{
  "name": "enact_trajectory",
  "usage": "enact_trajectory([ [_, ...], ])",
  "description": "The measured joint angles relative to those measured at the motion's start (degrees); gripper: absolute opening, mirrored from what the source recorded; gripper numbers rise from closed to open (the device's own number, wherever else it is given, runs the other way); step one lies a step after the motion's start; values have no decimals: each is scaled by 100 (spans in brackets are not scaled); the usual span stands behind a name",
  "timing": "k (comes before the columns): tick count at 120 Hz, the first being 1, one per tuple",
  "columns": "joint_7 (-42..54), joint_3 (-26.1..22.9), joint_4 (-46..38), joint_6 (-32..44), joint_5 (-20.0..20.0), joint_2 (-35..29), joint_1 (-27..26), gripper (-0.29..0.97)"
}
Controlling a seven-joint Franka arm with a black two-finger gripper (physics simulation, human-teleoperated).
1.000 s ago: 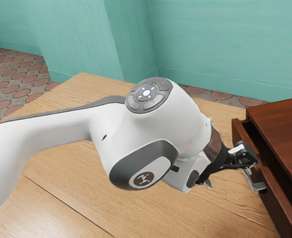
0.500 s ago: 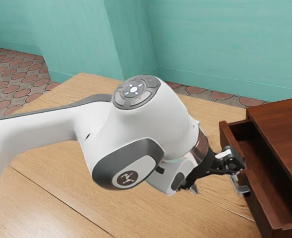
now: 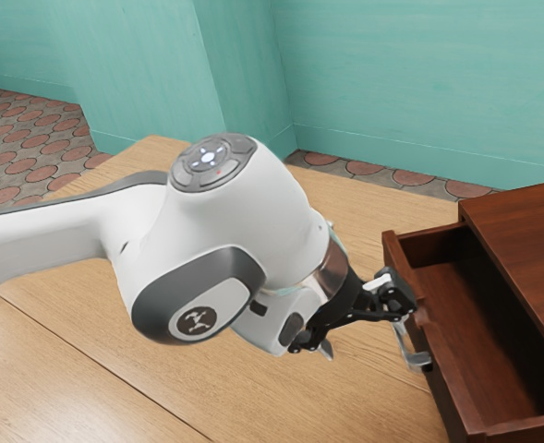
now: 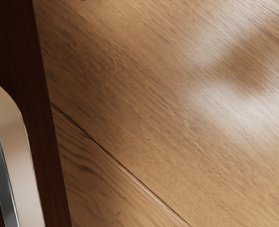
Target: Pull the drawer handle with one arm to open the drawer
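Our black gripper is clamped on the curved, shiny metal handle of the dark-wood drawer, w/ the grainy pale-wood table below.

Dark polished wood drawer, smooth shiny metal handle, matt grained wooden table, glossy white plastic arm

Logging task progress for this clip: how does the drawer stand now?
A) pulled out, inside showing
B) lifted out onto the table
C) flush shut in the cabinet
A: the drawer juts out of the cabinet with its hollow inside in view, the claw at its metal handle.
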Motion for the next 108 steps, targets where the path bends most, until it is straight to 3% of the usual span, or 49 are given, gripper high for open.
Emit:
enact_trajectory([
  [108, 79, 219, -605, -274, 243, -701, -8, 68],
])
